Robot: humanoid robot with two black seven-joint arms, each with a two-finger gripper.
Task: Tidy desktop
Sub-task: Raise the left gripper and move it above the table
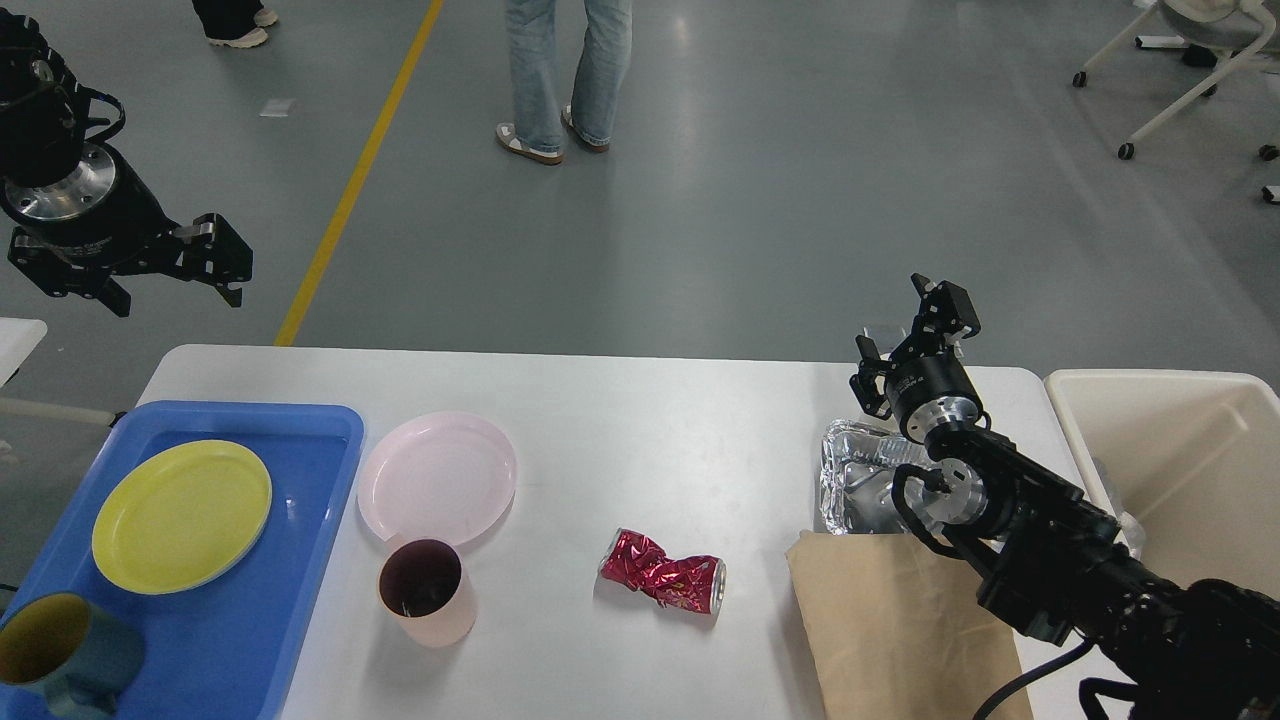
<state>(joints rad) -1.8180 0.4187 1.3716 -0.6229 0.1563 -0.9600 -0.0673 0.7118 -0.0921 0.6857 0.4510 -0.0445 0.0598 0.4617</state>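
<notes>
The white desktop (640, 430) holds a pink plate (437, 478), a pink cup (425, 590), a crushed red can (663, 578), a crumpled foil tray (855, 480) and a flat brown paper bag (890, 620). My left gripper (170, 282) is open and empty, high beyond the table's far left corner, fingers pointing down. My right gripper (905, 325) is open and empty, above the table's far edge just behind the foil tray. My right arm partly covers the foil tray and the bag.
A blue tray (310, 440) at the left holds a yellow plate (182, 515) and a teal mug (60, 655). A beige bin (1170, 470) stands off the table's right end. A person (565, 70) stands on the floor behind. An office chair (1190, 60) is far right.
</notes>
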